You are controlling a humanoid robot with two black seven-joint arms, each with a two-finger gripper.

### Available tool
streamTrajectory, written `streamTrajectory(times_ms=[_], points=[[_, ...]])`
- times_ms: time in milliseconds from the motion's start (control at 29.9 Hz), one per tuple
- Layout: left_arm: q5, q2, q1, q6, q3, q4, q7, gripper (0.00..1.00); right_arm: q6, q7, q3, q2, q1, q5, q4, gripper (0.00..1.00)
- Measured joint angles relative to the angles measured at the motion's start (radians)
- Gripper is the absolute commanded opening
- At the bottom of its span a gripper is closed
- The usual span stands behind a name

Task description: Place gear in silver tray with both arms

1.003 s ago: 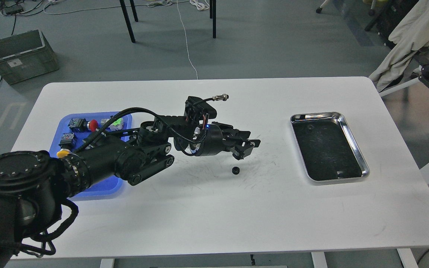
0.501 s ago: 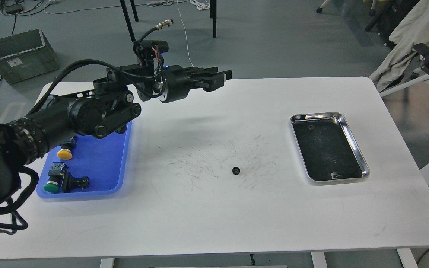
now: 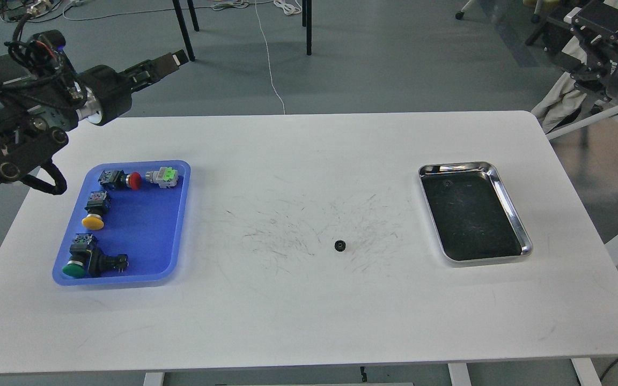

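- While the gear (image 3: 340, 245) lies alone on the white counter (image 3: 309, 321), just below the counter's centre, neither arm touches it; it rests flat among dark scuff marks.
- From the gear, the silver tray (image 3: 518, 225) sits toward 3 o'clock, well apart, its dark bottom empty.
- From the gear, the blue tray (image 3: 142, 252) lies toward 9 o'clock, holding several push-button switches (image 3: 94, 214).
- Left gripper (image 3: 172, 59): raised beyond the counter's far left corner, toward 10 o'clock from the gear, with nothing held; its jaws are seen from the side, one behind the other, so how far they stand apart cannot be told.
- Right gripper (image 3: 574, 19): off the counter toward 2 o'clock from the gear, at the upper right of the view; its jaws are dark, so their opening cannot be told, and no object is seen in them.
- Step in hand, as judged: the gear rests midway between the two trays, so the second half of the transfer is not yet begun.
- Next move, as judged: the right arm must come down toward 8 o'clock to the gear, with jaws spread, straddle the small toothed body squarely, close, lift, and carry it toward 3 o'clock over the tray's raised rim.
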Motion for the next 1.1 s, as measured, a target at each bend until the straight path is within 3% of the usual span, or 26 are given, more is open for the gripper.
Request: streamTrajectory(times_ms=[100,301,535,1103], points=[[-0.078,0.046,0.039,0.0,0.0,0.003,0.0,0.93,0.0,-0.004,-0.004,0.01,0.018,-0.085,0.03,0.98],[-0.185,0.126,0.111,-0.005,0.0,-0.001,0.0,0.93,0.0,-0.01,-0.094,0.057,0.091,-0.322,0.086,0.98],[-0.374,0.177,0.165,-0.106,-0.008,0.007,0.0,0.94,0.002,-0.024,-0.245,0.163,0.205,-0.451,0.122,0.98],[-0.837,0.218,0.254,-0.284,-0.049,0.002,0.0,0.98,0.003,0.008,-0.546,0.416,0.342,-0.736,0.116,0.96]])
